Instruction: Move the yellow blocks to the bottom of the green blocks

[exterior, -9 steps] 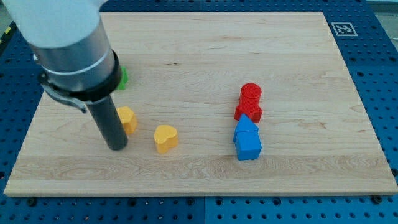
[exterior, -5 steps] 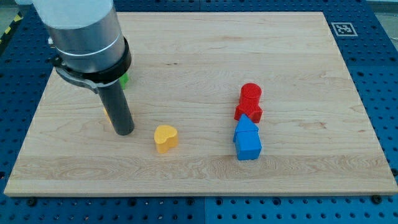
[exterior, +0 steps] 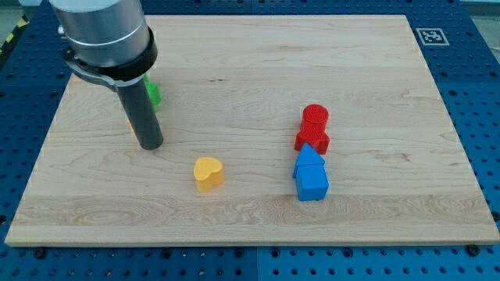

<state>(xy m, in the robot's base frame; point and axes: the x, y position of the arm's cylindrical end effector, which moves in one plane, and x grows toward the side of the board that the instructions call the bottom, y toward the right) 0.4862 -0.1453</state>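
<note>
The arm carries no jaws; contact is made by my tip [exterior: 150,146] only, set on the surface [exterior: 258,70] at the view's left. A sliver of one yellow block [exterior: 131,125] shows just left of the rod, mostly hidden. The green block [exterior: 155,94] sits directly above it, partly covered. The yellow heart-shaped block [exterior: 208,173] lies apart, lower right of the tip. The blocks appear to be light, rigid, smooth plastic and should slide easily on the wood; push against a flat side, centred, to limit rotation. The red blocks [exterior: 314,129] and blue block [exterior: 311,175] stand well right.
</note>
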